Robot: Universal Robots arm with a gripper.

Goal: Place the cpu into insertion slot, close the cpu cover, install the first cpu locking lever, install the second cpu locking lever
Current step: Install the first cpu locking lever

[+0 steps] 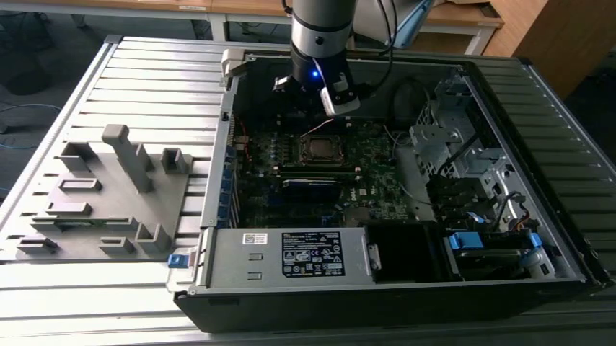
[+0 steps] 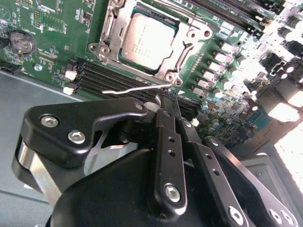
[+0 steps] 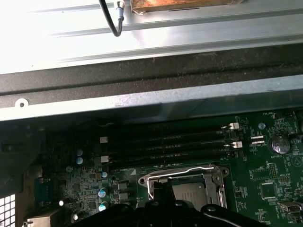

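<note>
The cpu [image 2: 147,40] is sitting in its socket on the motherboard [image 2: 52,28] inside the open computer case [image 1: 216,180], and the cpu cover [image 2: 117,29] is lying shut over it, framing the grey face. One thin locking lever [image 2: 135,88] is standing free of its catch, slanting out along the socket's edge above the memory slots [image 2: 109,78]. By my judgement the lever step is the one in hand. Doing it well is calling for a steady press near the wire's free end, guiding it sideways under its hook rather than only downward, and keeping off the slots and small parts close by. The hand [image 2: 165,100] is hanging just beside the lever, fingers drawn together with no gap showing and gripping nothing I can make out. Whether its tip is touching the wire I cannot tell.
</note>
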